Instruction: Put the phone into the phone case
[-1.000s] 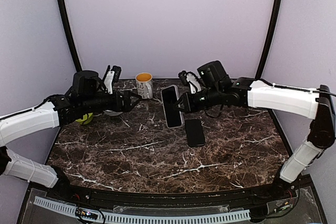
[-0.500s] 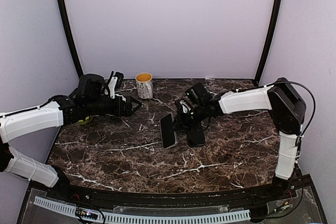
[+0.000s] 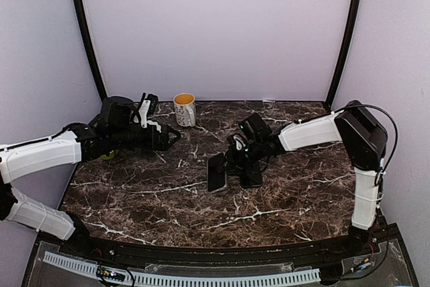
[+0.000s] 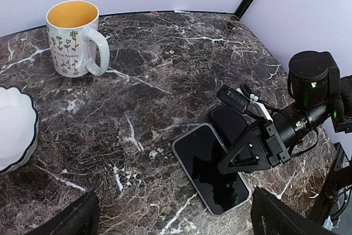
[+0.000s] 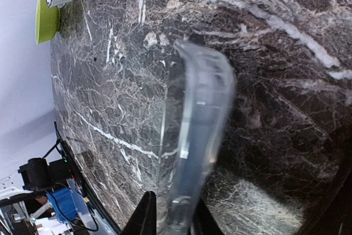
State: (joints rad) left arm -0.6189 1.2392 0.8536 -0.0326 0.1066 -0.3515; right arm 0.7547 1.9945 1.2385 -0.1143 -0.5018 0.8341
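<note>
The phone case (image 3: 216, 172) sits low near the middle of the table (image 3: 134, 199). Its back is black, with a clear rim. Whether it touches the surface cannot be told. The right pincer (image 3: 227, 164) pinches the case's edge from the right side. A black phone (image 3: 252, 179) lies flat just beside the case, partly under that pincer. Farther back, toward the left edge, the left pincer (image 3: 172, 136) hangs above the table, fingers spread, holding nothing. A white bowl (image 4: 14, 130) and a green object (image 3: 107, 153) sit near the left edge. A floral mug (image 3: 185, 109) stands upright near the far edge.
</note>
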